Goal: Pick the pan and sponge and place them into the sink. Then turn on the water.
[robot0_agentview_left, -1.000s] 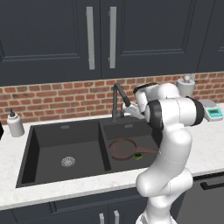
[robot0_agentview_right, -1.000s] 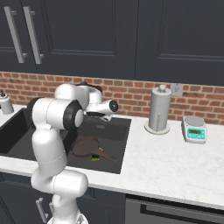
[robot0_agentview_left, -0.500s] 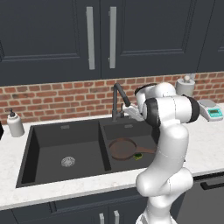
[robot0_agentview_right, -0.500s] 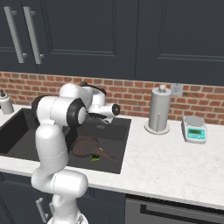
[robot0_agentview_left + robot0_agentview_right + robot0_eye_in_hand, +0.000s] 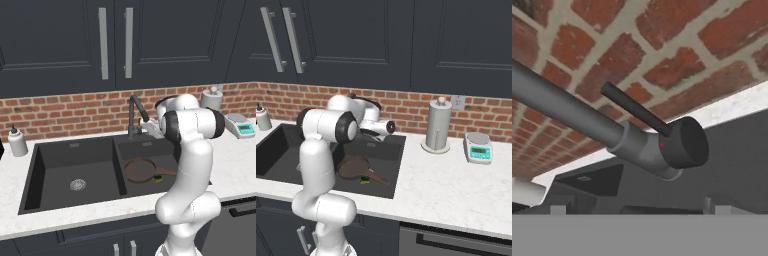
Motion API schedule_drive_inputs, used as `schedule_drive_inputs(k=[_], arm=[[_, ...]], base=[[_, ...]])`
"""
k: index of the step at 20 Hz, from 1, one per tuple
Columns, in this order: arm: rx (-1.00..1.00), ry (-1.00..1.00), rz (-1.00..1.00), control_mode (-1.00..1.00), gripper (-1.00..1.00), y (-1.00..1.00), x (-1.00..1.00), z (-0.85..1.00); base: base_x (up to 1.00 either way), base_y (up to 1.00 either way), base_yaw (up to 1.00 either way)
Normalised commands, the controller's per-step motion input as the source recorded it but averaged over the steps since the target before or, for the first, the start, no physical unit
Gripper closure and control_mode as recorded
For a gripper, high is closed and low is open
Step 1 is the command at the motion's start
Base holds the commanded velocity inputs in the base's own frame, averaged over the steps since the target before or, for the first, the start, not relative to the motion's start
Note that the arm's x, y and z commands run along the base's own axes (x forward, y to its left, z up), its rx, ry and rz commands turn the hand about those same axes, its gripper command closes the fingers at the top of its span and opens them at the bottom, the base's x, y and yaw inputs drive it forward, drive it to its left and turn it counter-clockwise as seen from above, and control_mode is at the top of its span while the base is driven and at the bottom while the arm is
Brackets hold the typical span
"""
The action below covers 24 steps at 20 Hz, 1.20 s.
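The dark brown pan [image 5: 140, 170] [image 5: 353, 167] lies flat in the right basin of the black sink [image 5: 75, 155] [image 5: 387, 150]. The yellow and green sponge [image 5: 158, 178] [image 5: 364, 180] sits by the pan's handle. My gripper [image 5: 147, 126] [image 5: 639, 210] is open, up at the black faucet [image 5: 135, 112], with nothing between its fingers. In the hand view the faucet's thin lever [image 5: 634, 111] and round cap [image 5: 684, 142] are close in front, against the brick wall. No water shows at the spout.
A soap dispenser [image 5: 17, 142] stands on the counter left of the sink. A paper towel holder [image 5: 438, 125] and a small scale [image 5: 479, 147] stand to its right. Dark cabinets hang above the brick backsplash.
My hand has eased slightly lower beside the faucet. The pan and sponge have not moved.
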Motion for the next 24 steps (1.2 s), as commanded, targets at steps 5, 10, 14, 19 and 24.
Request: schedule_drive_inputs(k=[5,10,14,19,24], arm=[[0.04,0.0,0.0,-1.0,-1.0,0.0,0.16,-0.03],[0.01,0.0,0.0,-1.0,-1.0,0.0,0.16,-0.04],[0.0,0.0,0.0,-1.0,-1.0,0.0,0.19,-0.12],[0.0,0.0,0.0,-1.0,-1.0,0.03,0.14,-0.14],[0.0,0.0,0.0,-1.0,-1.0,0.07,0.17,-0.06]], base=[[0.0,0.0,0.0],[0.0,0.0,0.0],[0.0,0.0,0.0],[0.0,0.0,0.0],[0.0,0.0,0.0]])
